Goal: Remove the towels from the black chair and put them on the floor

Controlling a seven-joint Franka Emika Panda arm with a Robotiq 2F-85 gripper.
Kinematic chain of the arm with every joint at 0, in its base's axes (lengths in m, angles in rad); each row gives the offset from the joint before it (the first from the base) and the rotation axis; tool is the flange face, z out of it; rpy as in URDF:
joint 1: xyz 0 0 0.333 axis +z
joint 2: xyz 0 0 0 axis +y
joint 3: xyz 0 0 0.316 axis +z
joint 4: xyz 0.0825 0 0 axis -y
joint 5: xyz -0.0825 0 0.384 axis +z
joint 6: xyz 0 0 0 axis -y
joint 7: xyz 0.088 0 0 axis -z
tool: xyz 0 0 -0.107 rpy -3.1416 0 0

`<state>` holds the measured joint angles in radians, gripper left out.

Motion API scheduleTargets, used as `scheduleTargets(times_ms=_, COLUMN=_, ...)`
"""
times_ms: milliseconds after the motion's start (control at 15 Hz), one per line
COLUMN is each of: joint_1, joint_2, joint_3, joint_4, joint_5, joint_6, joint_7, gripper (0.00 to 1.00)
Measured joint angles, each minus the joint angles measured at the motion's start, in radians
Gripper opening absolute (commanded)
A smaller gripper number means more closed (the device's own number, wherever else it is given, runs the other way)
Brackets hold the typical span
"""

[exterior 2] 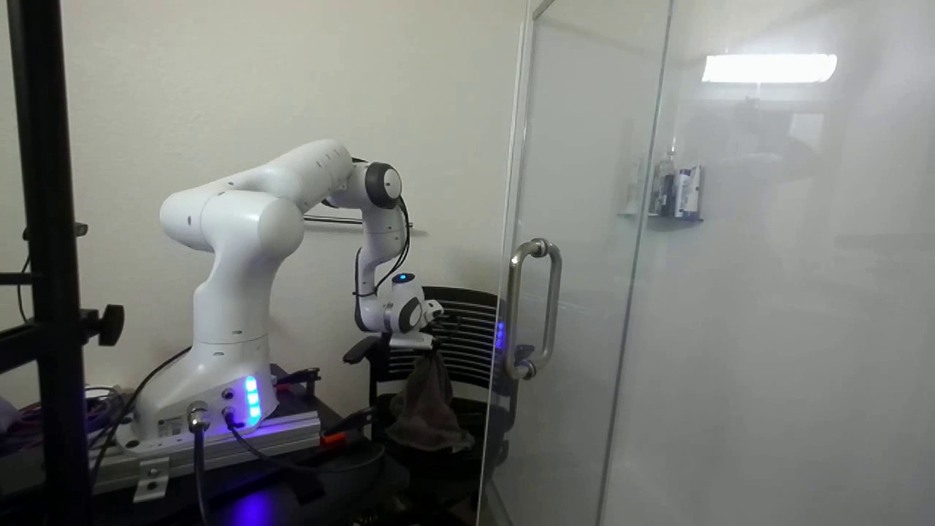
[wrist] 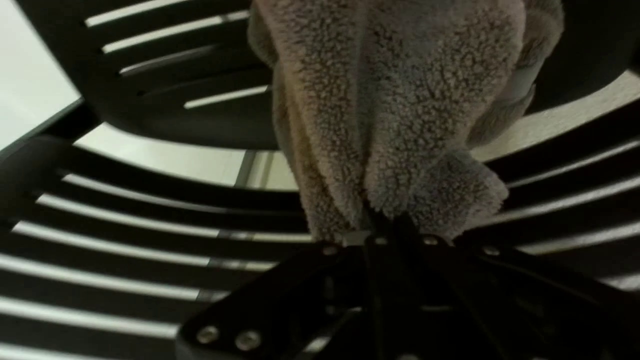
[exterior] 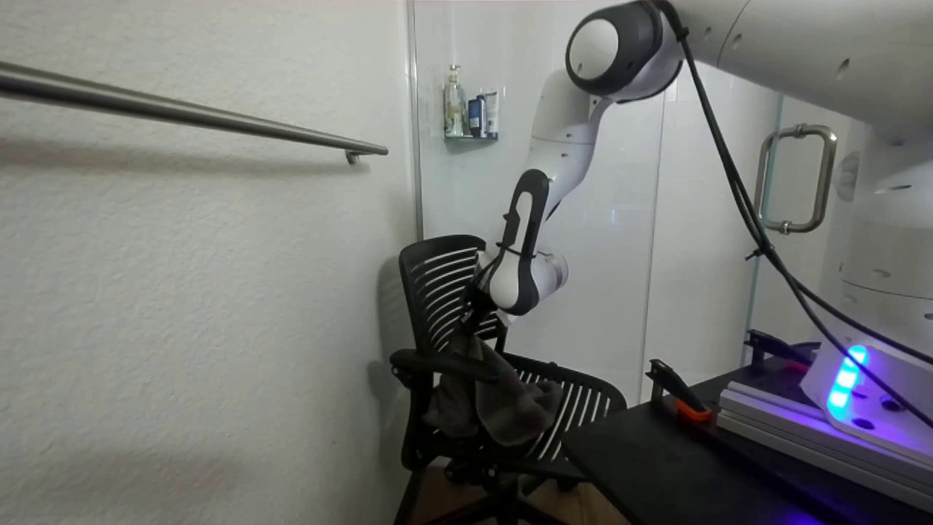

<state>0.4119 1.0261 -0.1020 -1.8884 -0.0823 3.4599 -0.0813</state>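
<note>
Towel [wrist: 410, 110] pinched by end effector [wrist: 392, 225], over chair [exterior: 437, 362] just past corner of worktop [exterior: 641, 452]; can't tell if touching seat [exterior: 617, 399]. Likely mid-removal. Next: lift clear, lower to floor [exterior: 589, 503], release.

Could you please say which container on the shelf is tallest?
The pump bottle, leftmost in an exterior view, rising above the blue container and white one.

At the lower edge of the wrist view, the dark hand [wrist: 390, 225] pinches a bunched part of the grey towel [wrist: 400, 115]. From the grip its fluffy pile spreads in deep folds up to the top edge, with a flap jutting to the right. Behind it curve the slats of the black chair [wrist: 200, 125], pale gaps between them.
</note>
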Motion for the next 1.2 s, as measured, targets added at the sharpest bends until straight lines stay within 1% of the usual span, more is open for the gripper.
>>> scheduleTargets(times_ms=200, joint_1=0.228, joint_2=-0.133, joint_3=-0.202, joint_4=-0.101, joint_5=0.115, joint_6=-0.001, joint_7=-0.035, gripper=0.01)
scheduleTargets(times_ms=333, joint_1=0.389, joint_2=-0.204, joint_3=-0.344, joint_4=-0.162, joint_5=0.168, joint_6=-0.002, joint_7=-0.076, gripper=0.01)
scheduleTargets(times_ms=533, joint_1=0.628, joint_2=-0.268, joint_3=-0.545, joint_4=-0.228, joint_5=0.231, joint_6=-0.003, joint_7=-0.158, gripper=0.01)
scheduleTargets(times_ms=733, joint_1=0.869, joint_2=-0.279, joint_3=-0.736, joint_4=-0.254, joint_5=0.354, joint_6=-0.004, joint_7=-0.281, gripper=0.01)
scheduleTargets(times_ms=867, joint_1=1.027, joint_2=-0.276, joint_3=-0.855, joint_4=-0.259, joint_5=0.438, joint_6=-0.006, joint_7=-0.329, gripper=0.01)
scheduleTargets(times_ms=933, joint_1=1.106, joint_2=-0.276, joint_3=-0.909, joint_4=-0.274, joint_5=0.494, joint_6=-0.021, joint_7=-0.339, gripper=0.01)
scheduleTargets(times_ms=1000, joint_1=1.186, joint_2=-0.274, joint_3=-0.964, joint_4=-0.295, joint_5=0.56, joint_6=-0.053, joint_7=-0.349, gripper=0.05)
scheduleTargets(times_ms=1067, joint_1=1.265, joint_2=-0.268, joint_3=-1.023, joint_4=-0.321, joint_5=0.622, joint_6=-0.091, joint_7=-0.357, gripper=0.05)
scheduleTargets(times_ms=1133, joint_1=1.329, joint_2=-0.261, joint_3=-1.071, joint_4=-0.344, joint_5=0.658, joint_6=-0.117, joint_7=-0.358, gripper=0.05)
scheduleTargets(times_ms=1200, joint_1=1.367, joint_2=-0.259, joint_3=-1.098, joint_4=-0.362, joint_5=0.674, joint_6=-0.128, joint_7=-0.358, gripper=0.05)
